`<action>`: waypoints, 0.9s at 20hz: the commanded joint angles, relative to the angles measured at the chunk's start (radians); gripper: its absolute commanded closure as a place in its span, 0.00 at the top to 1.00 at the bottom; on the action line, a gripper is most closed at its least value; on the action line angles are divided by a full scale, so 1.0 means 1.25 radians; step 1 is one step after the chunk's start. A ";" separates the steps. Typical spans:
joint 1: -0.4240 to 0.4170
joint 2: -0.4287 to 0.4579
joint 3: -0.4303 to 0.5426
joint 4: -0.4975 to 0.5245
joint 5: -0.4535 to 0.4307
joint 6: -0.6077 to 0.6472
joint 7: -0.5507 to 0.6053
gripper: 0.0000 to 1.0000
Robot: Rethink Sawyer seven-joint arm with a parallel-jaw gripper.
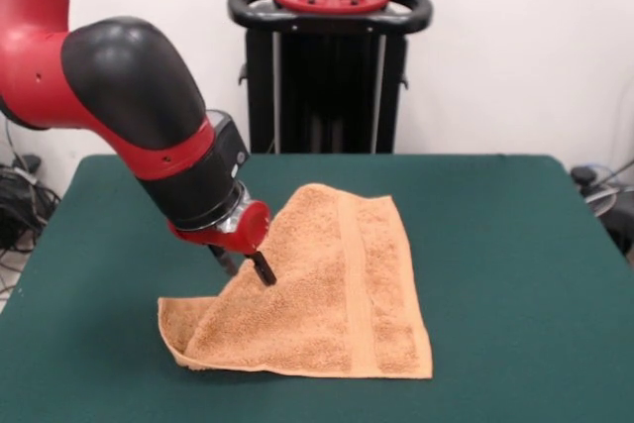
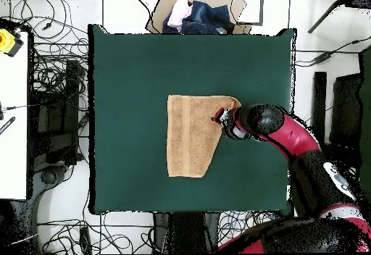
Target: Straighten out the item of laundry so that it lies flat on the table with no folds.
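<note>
Front view shows no readable writing or labels. The towel (image 1: 327, 294) is orange-tan and fuzzy with a flat woven band; it lies near the middle of the green counter (image 1: 515, 245), one side folded over itself. The gripper (image 1: 248, 264) presses on the fold's edge; its fingers are open, not clenched.

Orange-tan towel (image 1: 327, 294) with a woven band; dark green table (image 1: 515, 245); red-black arm (image 1: 129, 96).

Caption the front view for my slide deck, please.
Sawyer's pincer at the folded edge of an orange towel on the green table.
</note>
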 commanded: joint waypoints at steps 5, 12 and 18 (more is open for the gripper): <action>-0.044 -0.005 0.065 0.035 -0.022 -0.032 -0.037 1.00; 0.047 -0.052 -0.089 -0.124 -0.177 0.037 -0.037 1.00; 0.053 -0.056 -0.094 -0.140 -0.218 0.030 -0.020 1.00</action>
